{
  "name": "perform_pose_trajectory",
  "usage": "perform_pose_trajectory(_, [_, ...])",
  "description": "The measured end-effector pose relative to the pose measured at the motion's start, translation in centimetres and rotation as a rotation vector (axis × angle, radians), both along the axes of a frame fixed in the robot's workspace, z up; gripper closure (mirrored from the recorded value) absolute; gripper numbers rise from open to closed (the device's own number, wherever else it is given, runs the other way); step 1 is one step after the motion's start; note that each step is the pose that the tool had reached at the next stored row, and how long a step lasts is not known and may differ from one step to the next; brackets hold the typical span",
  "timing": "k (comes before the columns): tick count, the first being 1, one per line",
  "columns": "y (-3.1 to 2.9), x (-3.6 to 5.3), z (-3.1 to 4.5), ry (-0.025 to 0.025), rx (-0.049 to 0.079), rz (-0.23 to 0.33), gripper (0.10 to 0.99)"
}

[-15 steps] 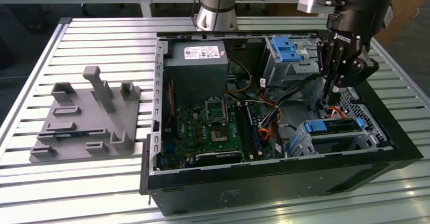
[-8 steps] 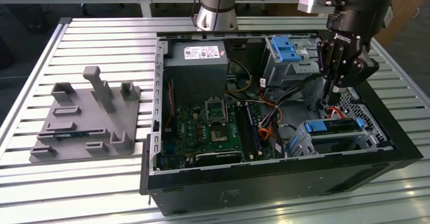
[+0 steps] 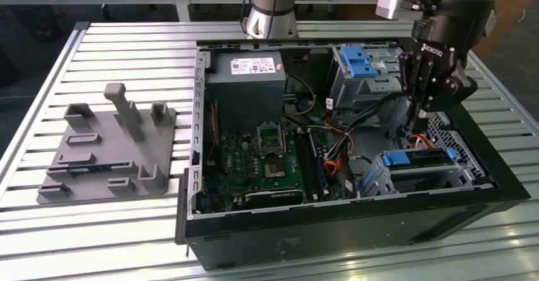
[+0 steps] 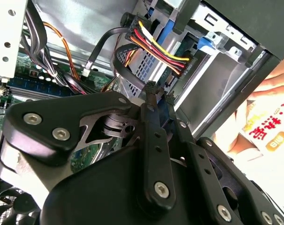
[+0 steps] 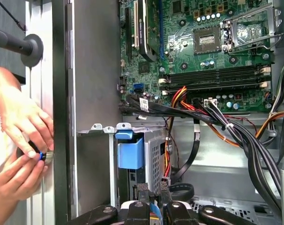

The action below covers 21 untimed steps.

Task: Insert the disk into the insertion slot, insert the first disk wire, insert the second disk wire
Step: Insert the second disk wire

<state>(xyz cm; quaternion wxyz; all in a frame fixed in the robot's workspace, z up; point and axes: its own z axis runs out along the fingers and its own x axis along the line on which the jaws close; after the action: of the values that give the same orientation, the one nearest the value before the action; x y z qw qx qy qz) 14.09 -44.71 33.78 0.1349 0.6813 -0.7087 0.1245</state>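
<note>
Your gripper point(image 3: 418, 128) hangs just above the disk point(image 3: 421, 159), which already sits in the insertion slot point(image 3: 438, 175) at the case's 4 o'clock corner; whether its fingers clamp anything, you cannot tell. Judged from here, keep the descent square to the bay. Room is tight: the case wall point(image 3: 471, 129) stands close at 3 o'clock, loose wires point(image 3: 337, 143) crowd 9 o'clock.

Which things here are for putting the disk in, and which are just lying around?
For the job: gripper; disk, sitting in the slot; coloured wires.

Just lying about: grey holder on the table; tall cage with a blue latch; motherboard; a person's hands outside the case.
</note>
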Motion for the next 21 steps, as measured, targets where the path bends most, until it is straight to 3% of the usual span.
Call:
perform_pose_trajectory(10, [-1.27, 0.28, 0.09, 0.0000, 0.051, 0.000, 0.886])
perform_pose_trajectory(21, [-2.53, 0.40, 0.08, 0.0000, 0.151, 0.000, 0.886])
